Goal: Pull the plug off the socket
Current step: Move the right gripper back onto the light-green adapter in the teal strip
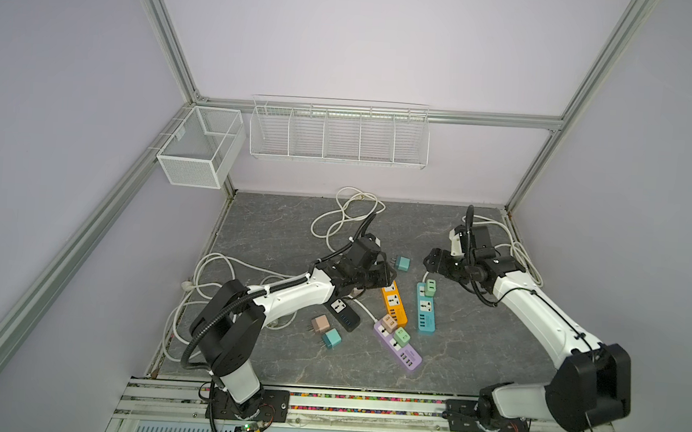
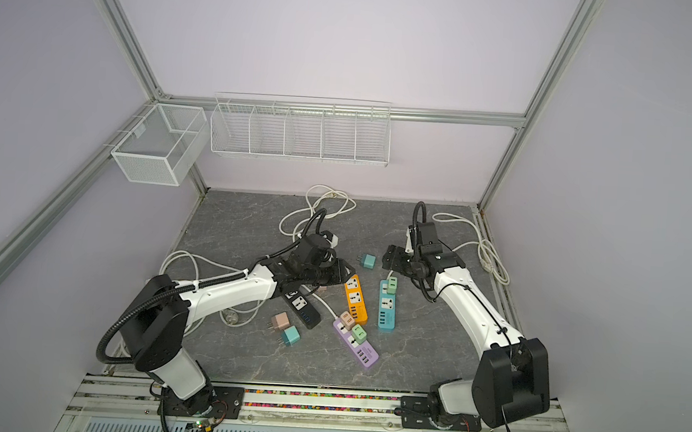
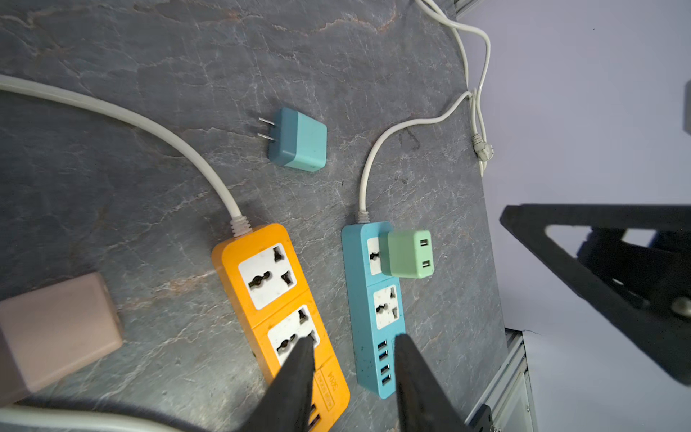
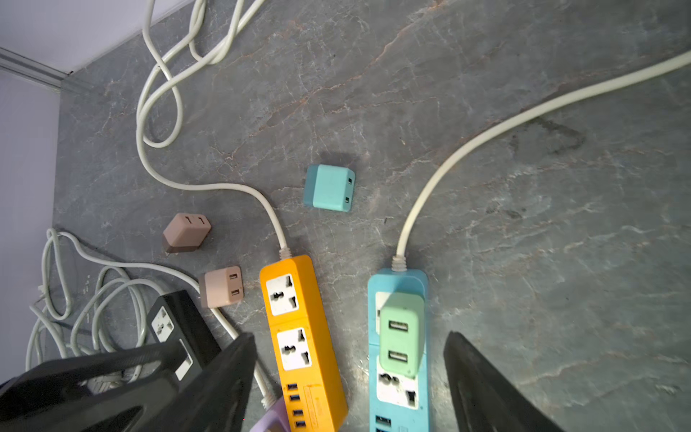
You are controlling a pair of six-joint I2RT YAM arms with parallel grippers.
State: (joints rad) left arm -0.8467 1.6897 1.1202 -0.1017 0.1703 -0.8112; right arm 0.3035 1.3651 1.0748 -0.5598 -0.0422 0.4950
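Grey marbled desk (image 1: 472,351): right pincer (image 4: 349,336) wide, empty, nearest mint-green cube plug (image 4: 402,333) seated in blue plastic socket strip (image 4: 398,277); left pincer (image 3: 355,338) narrow, empty.

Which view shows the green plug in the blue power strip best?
The right wrist view: the green plug is large and sharp, both USB ports facing the camera. The left wrist view shows it smaller, from the side, in the blue power strip. In both top views it is tiny.

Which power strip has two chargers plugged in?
The purple strip: a pink charger and a green charger sit in it. The blue strip carries one, the orange strip none.
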